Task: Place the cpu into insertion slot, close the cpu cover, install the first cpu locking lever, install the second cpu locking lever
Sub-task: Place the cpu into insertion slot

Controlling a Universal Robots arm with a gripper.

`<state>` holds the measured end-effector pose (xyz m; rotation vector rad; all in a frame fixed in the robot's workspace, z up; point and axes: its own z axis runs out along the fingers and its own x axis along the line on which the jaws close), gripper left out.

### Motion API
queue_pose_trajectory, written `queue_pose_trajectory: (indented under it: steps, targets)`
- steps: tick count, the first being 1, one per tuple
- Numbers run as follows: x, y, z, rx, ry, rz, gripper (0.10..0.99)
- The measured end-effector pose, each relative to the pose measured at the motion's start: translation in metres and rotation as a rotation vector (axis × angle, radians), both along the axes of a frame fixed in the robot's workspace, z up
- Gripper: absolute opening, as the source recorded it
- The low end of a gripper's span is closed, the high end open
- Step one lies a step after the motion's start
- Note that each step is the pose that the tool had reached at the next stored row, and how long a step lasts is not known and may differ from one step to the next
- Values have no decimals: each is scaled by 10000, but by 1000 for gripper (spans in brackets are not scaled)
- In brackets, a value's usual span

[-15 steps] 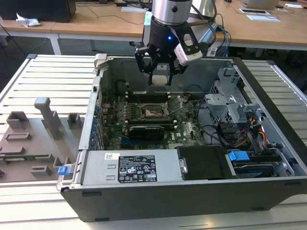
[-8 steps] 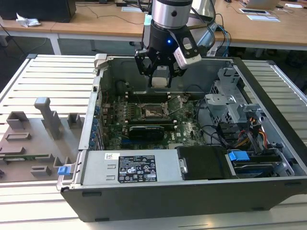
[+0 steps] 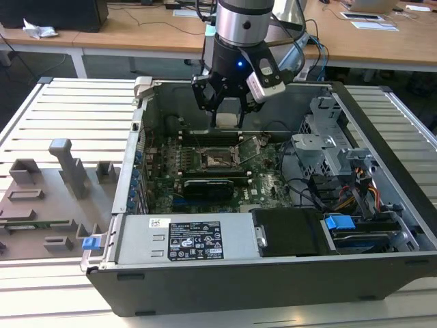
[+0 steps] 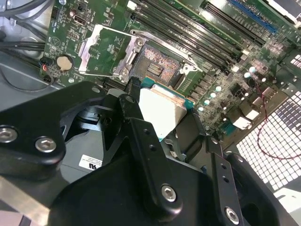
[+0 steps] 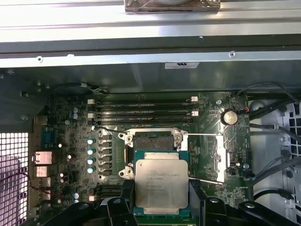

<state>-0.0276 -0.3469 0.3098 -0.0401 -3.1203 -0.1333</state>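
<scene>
- The room is bright, and the pale counter (image 3: 68, 96) glows under even light.
- Inside the computer case (image 3: 273, 287) it is dimmer, with soft shade over the green board (image 3: 270, 184).
- A small blue light (image 3: 239, 65) shines on the arm (image 3: 239, 27).
- In the second wrist view the cpu (image 4: 160, 115) looks washed-out white, the cpu cover (image 4: 88, 51) flashes with glare, and the black claw (image 4: 167, 107) is very dark.
- White light blazes through the case's grid of holes (image 4: 277, 141).

Top of cpu (image 5: 161, 182): dull silver-grey metal, smooth. Open cpu cover (image 5: 221, 157): thin bright metal, shiny. Matt black fingers (image 4: 141, 141), possibly metal. Pale ribbed worktop (image 3: 61, 102), matt.
</scene>
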Motion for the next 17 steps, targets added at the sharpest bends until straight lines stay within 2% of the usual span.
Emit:
queue_pose_trajectory:
  steps: [17]
  targets:
    - [0, 0, -122, 0, 0, 0, 545]
